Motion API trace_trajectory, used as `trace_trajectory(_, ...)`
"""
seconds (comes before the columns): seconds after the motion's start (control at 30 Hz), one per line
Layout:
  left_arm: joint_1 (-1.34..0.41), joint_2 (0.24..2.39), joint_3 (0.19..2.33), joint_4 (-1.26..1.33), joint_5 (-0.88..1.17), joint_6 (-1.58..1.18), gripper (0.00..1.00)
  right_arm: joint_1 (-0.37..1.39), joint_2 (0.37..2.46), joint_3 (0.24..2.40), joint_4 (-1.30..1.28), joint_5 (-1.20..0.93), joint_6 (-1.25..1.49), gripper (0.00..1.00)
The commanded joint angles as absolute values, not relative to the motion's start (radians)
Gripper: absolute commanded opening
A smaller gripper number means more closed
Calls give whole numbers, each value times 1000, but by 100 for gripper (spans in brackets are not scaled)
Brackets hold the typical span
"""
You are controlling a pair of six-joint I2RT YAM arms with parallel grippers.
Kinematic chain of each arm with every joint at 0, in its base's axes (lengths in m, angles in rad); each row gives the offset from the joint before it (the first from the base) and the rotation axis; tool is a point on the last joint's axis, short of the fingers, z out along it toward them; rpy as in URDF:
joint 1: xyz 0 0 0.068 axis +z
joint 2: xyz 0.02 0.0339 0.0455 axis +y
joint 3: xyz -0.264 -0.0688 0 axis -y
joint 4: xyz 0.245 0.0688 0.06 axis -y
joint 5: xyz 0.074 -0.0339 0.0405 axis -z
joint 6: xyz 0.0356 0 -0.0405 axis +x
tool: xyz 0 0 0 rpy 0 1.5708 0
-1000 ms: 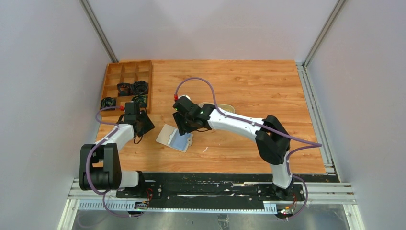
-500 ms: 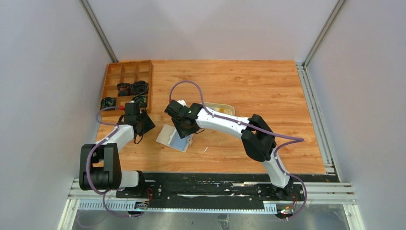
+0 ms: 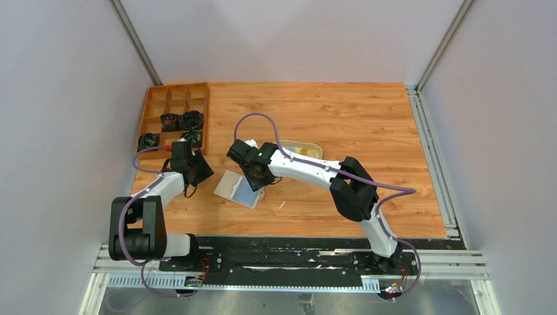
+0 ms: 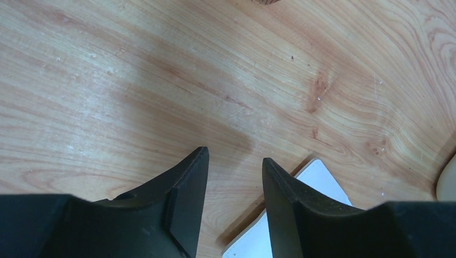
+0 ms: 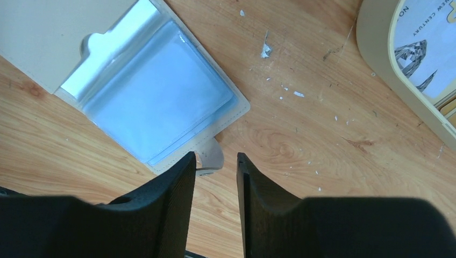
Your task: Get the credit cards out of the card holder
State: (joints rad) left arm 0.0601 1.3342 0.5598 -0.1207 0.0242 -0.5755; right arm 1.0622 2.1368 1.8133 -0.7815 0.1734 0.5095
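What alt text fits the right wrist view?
An open card holder lies flat on the wooden table, pale blue pockets up. The right gripper, fingers slightly apart, frames the holder's snap tab. A cream tray with a printed card shows at the upper right.

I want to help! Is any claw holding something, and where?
Nothing is held. Left claw open over the table; right claw open by the tab of the wallet.
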Motion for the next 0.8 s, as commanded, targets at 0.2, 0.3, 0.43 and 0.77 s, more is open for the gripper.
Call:
trace_trajectory(0.2,67,1326,543,-121,39,-571,50,1074,2143,1810,-817,195,519,36)
trace_trajectory(0.3,67,1328,543,-123,51,-572,50,1074,2141,1812,-818,194,517,33)
trace_trajectory(0.43,67,1306,530,-129,69,-578,50,1075,2113,1759,-819,185,522,29)
trace_trajectory(0.77,67,1247,444,-113,161,-628,50,1085,2030,1569,-765,167,553,9)
